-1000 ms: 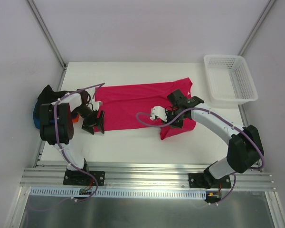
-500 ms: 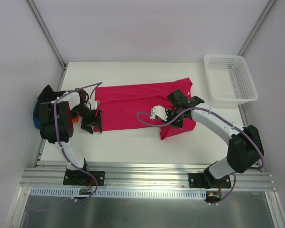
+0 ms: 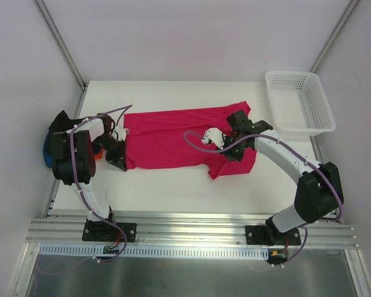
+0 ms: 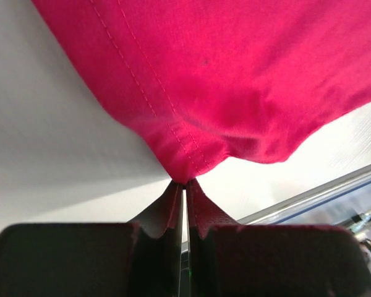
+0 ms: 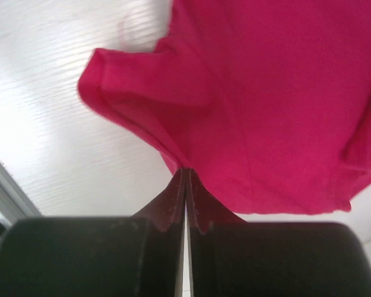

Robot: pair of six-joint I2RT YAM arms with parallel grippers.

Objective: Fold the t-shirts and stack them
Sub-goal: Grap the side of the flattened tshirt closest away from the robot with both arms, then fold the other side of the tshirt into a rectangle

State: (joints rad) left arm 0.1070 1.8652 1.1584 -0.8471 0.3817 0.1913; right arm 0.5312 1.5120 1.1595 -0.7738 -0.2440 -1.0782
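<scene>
We count one pink shirt (image 3: 170, 139), spread on surface (image 3: 173, 185) and held at both ends. Two end effectors. We see left end effector (image 4: 184, 184) pinched tight on hem corner, cloth fanning away ahead. We see right end effector (image 5: 185, 176) clamped on fold by sleeve, cloth ahead and to both sides. Behind left end effector: one black shirt (image 3: 62, 119), one blue shirt (image 3: 47, 154), one orange shirt (image 3: 96, 155), all mostly hidden by arm; we cannot tell whether they are folded. One basket (image 3: 297, 102), well apart from right end effector.
</scene>
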